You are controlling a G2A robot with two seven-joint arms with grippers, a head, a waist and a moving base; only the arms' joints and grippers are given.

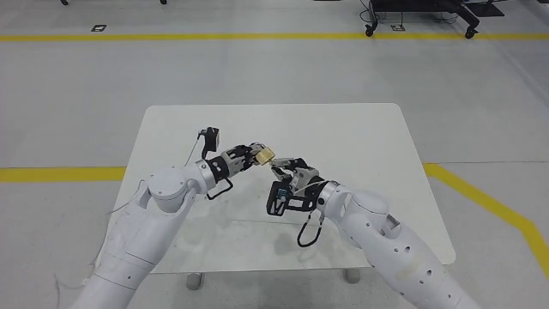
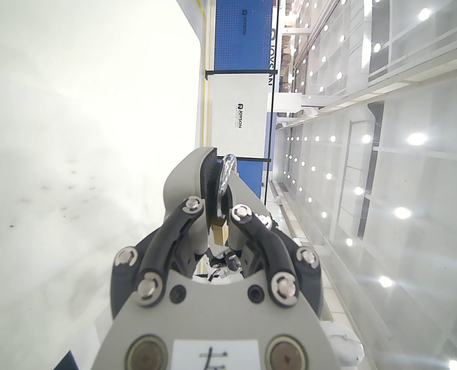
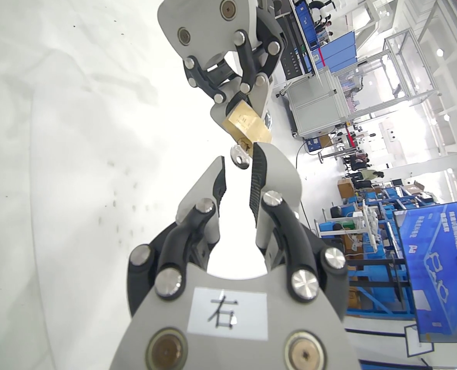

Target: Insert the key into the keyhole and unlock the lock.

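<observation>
A brass padlock [image 3: 247, 123] hangs above the white table [image 1: 360, 137], with my left gripper [image 3: 243, 98] shut on its upper end. In the left wrist view the left gripper [image 2: 220, 173] pinches the silver shackle [image 2: 227, 173], and the brass body [image 2: 219, 232] shows between the fingers. A small silver key [image 3: 240, 155] sticks out of the keyhole at the padlock's lower end. My right gripper [image 3: 240, 160] is open, its fingertips on either side of the key's head without pressing it. In the top view the padlock [image 1: 265, 154] sits between the left gripper [image 1: 255, 154] and the right gripper [image 1: 279, 170], over the table's middle.
Bare white tabletop lies all around both arms, with the front edge close under the elbows. Yellow floor lines [image 1: 257, 36] and wheeled stands [image 1: 420, 0] are far behind the table.
</observation>
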